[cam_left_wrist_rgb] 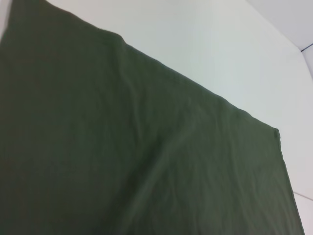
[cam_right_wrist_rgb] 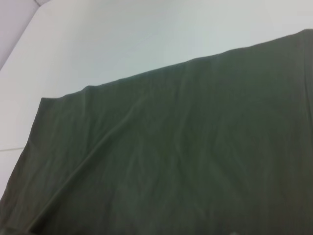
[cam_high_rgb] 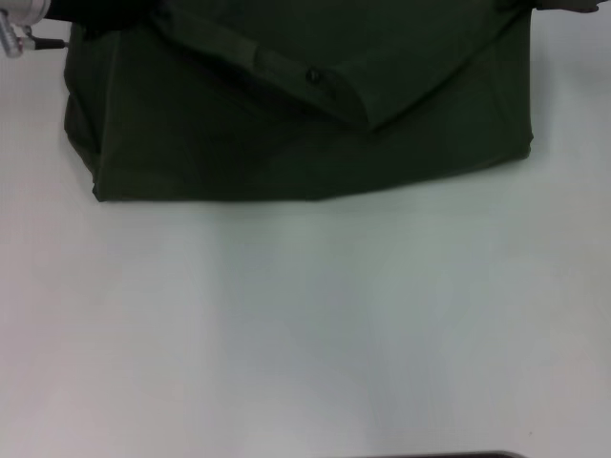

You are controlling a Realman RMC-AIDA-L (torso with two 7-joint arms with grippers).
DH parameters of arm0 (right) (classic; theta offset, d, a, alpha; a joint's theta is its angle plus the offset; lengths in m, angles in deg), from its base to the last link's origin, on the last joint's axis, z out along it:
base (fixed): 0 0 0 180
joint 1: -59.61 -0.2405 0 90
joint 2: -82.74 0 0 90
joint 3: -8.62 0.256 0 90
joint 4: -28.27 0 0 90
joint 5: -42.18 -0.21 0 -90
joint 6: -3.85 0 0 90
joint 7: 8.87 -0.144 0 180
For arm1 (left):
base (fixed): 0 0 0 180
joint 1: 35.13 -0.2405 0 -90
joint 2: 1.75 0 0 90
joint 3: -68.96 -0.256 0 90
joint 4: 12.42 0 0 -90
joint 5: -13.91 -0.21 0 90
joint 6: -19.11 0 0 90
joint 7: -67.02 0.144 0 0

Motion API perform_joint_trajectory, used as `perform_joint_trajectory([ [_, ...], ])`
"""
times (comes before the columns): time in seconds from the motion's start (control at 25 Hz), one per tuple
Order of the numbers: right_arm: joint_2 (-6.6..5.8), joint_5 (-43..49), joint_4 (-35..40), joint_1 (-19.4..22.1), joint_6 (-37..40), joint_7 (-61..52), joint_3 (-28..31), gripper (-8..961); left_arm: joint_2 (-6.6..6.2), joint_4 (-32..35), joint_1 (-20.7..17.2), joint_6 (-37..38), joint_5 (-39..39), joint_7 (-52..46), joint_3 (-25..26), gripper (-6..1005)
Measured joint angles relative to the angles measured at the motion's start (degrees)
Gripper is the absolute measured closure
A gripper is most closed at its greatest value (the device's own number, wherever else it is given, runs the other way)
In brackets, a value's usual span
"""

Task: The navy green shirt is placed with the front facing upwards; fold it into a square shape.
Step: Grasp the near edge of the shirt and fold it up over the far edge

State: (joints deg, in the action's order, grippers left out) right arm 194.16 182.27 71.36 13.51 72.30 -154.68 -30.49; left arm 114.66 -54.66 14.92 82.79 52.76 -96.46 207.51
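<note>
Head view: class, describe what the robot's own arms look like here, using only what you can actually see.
Very little shows. At the top left corner, by the navy green shirt, a silvery metal part of the left arm appears, rounded and shiny, with a thin dark cable or pin beside it. At the top right corner a dark grey sliver of the right arm shows. The left arm's black jaws are just visible at the top edge, by the shirt.

A white tabletop [cam_high_rgb: 305,324] fills the head view, plain and matte, with a thin dark strip [cam_high_rgb: 449,454] showing at its near edge. In the left wrist view one corner of the tabletop meets a dark seam line [cam_left_wrist_rgb: 305,47].
</note>
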Motion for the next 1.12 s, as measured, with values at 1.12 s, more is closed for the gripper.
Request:
perform_joint_trajectory([
  [1.12,1.48,0.01,-0.89,-1.08,-13.71,0.76,-3.47,894,1.03,0.62,2.22,-7.61,-0.07,0.71,-0.28,970],
])
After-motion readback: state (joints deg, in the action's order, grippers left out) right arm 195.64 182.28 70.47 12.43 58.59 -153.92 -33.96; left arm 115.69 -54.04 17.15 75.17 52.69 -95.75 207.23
